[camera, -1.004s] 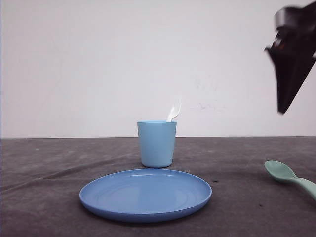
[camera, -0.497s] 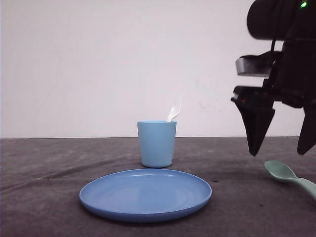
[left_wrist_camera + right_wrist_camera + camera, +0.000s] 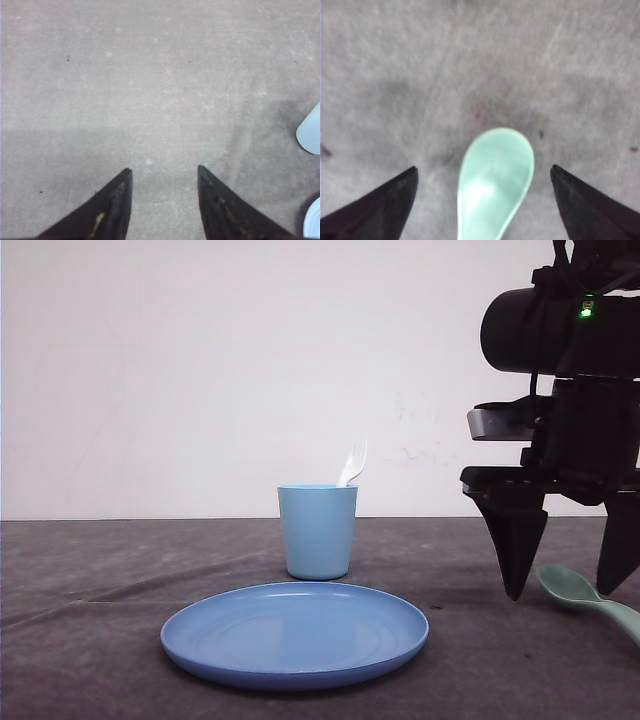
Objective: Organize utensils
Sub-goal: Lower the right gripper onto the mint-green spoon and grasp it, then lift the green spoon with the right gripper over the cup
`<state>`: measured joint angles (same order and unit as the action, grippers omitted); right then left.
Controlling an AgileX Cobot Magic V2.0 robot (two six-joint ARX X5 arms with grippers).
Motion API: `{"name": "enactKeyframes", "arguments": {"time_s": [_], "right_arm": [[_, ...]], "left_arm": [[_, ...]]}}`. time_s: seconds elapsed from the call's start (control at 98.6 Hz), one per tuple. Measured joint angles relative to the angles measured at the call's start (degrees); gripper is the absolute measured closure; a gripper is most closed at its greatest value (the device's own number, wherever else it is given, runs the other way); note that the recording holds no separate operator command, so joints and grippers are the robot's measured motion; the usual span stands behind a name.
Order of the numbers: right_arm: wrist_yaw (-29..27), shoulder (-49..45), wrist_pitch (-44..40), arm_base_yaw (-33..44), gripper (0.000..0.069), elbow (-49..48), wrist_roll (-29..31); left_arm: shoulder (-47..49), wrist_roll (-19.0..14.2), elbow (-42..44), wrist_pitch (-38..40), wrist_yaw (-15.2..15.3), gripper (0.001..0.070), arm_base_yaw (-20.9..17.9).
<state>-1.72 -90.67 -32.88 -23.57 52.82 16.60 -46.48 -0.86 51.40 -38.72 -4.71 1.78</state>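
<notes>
The right gripper (image 3: 565,590) hangs spread wide astride the mint-green spoon (image 3: 494,182) on the table; the left gripper (image 3: 162,172) is parted too. The white fork (image 3: 353,461) stands in the cup (image 3: 317,531). No writing is legible.

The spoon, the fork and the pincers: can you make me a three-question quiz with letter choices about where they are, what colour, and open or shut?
1. Where is the white fork?
A. on the plate
B. standing in the light blue cup
C. on the table

2. What colour is the spoon?
A. mint green
B. red
C. yellow

3. How is the right pincer?
A. shut on the spoon
B. shut on nothing
C. open, one finger on each side of the spoon bowl

Answers:
1 B, its tines stick up above the cup rim.
2 A, the right wrist view shows a pale green bowl.
3 C, the fingers stand wide apart without touching the spoon.
</notes>
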Motion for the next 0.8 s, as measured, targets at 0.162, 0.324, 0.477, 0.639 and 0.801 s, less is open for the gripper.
{"name": "enactKeyframes", "arguments": {"time_s": [0.162, 0.324, 0.477, 0.639, 0.801], "right_arm": [[0.0, -0.3, 0.3, 0.0, 0.0259, 0.0, 0.0], [0.0, -0.3, 0.3, 0.0, 0.0338, 0.0, 0.1], [0.1, -0.4, 0.2, 0.0, 0.0440, 0.0, 0.2], [0.1, -0.4, 0.2, 0.0, 0.0495, 0.0, 0.2], [0.1, -0.4, 0.2, 0.0, 0.0562, 0.0, 0.2]], "left_arm": [[0.0, 0.0, 0.0, 0.0, 0.0, 0.0473, 0.0], [0.0, 0.0, 0.0, 0.1, 0.0, 0.0473, 0.0], [0.0, 0.0, 0.0, 0.1, 0.0, 0.0473, 0.0], [0.0, 0.0, 0.0, 0.1, 0.0, 0.0473, 0.0], [0.0, 0.0, 0.0, 0.1, 0.0, 0.0473, 0.0]]}}
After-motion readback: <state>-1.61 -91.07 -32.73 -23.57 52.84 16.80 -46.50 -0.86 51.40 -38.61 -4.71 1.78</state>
